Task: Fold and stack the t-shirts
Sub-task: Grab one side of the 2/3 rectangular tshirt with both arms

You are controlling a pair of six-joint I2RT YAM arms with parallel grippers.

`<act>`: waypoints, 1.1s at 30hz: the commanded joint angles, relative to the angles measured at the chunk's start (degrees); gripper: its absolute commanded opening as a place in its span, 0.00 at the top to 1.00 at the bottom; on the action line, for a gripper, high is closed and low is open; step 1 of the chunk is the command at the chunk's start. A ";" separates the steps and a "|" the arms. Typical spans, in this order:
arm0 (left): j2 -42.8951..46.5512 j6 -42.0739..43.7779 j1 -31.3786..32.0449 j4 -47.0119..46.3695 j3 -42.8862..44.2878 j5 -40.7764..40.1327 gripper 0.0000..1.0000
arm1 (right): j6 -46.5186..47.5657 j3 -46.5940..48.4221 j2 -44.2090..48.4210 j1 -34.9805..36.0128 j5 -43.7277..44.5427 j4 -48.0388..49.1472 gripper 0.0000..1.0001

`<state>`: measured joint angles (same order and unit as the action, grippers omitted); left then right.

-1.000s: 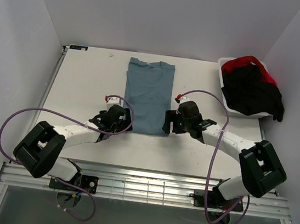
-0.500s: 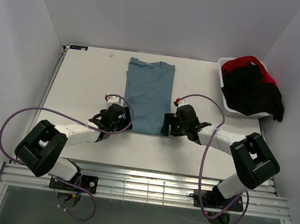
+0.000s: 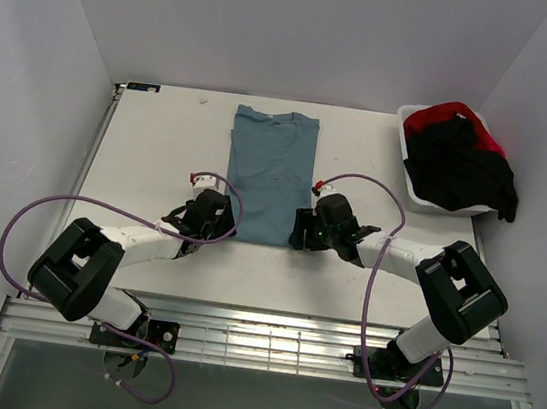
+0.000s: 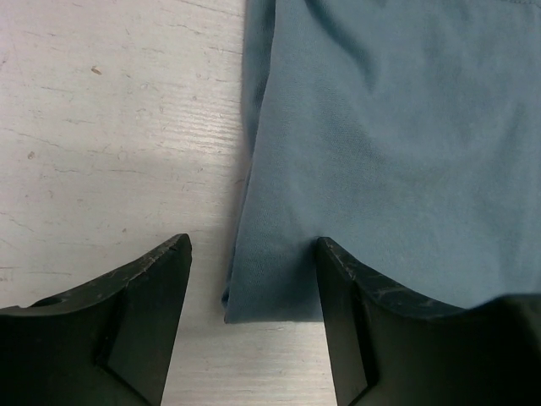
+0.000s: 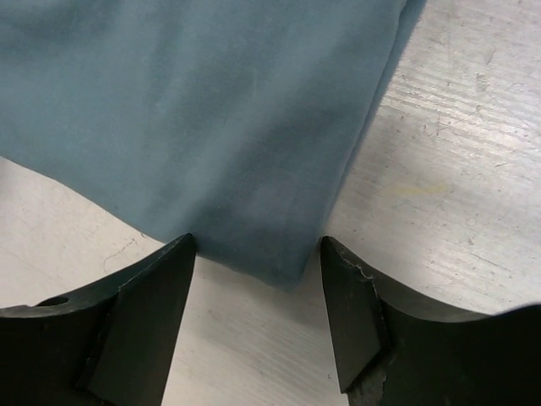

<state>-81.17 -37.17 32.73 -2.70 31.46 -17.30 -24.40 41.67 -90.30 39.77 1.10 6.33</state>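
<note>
1. The table [image 3: 150, 148] carries the teal t-shirt [image 3: 269, 174], which lies in the middle as a long narrow strip, collar at the far end and hem nearest the arms
2. The risk for that strip, as I judge it, is that one side gets pinched and the other missed, so that lifting skews the fold and drags the strip crooked across the table
3. The tub [image 3: 406, 121] sits at the far right corner, well apart from the strip, with a black t-shirt [image 3: 455, 168] heaped over a red t-shirt [image 3: 447, 114]; the black cloth hangs over the rim, so a passing right arm could snag it
4. The left gripper [image 4: 254, 245] is down at the near left hem corner with its jaws apart and gripping nothing, one on bare table and one over the cloth; closing here may catch only the top layer and let the fold fall open
5. The right gripper [image 5: 258, 241] straddles the near right hem corner, jaws likewise spread and unclenched; the corner sits barely between them, so the cloth could slip out as they close
6. Counted: one table, one tub, one teal shirt laid out, at least one black and one red shirt in the tub (the exact number cannot be told), two arms, two grippers
</note>
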 commanded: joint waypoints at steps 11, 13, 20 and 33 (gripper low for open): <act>-0.57 -1.15 -0.04 1.03 -1.67 4.47 0.37 | -1.17 -0.36 -1.63 2.07 1.00 -3.16 0.46; -0.92 -1.42 -0.04 1.38 -1.49 4.64 0.37 | -1.17 -0.36 -1.46 2.07 1.09 -3.25 0.46; -1.19 -1.59 -0.04 2.44 -1.32 5.52 0.43 | -1.26 -0.01 -1.46 2.33 1.44 -3.52 0.49; -3.21 -1.33 0.05 2.44 -2.28 5.96 1.00 | -1.26 -0.01 -3.13 2.68 1.62 -3.69 0.90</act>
<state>-82.87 -38.81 32.69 -4.40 31.20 -13.63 -25.63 41.85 -91.79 41.91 2.48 6.35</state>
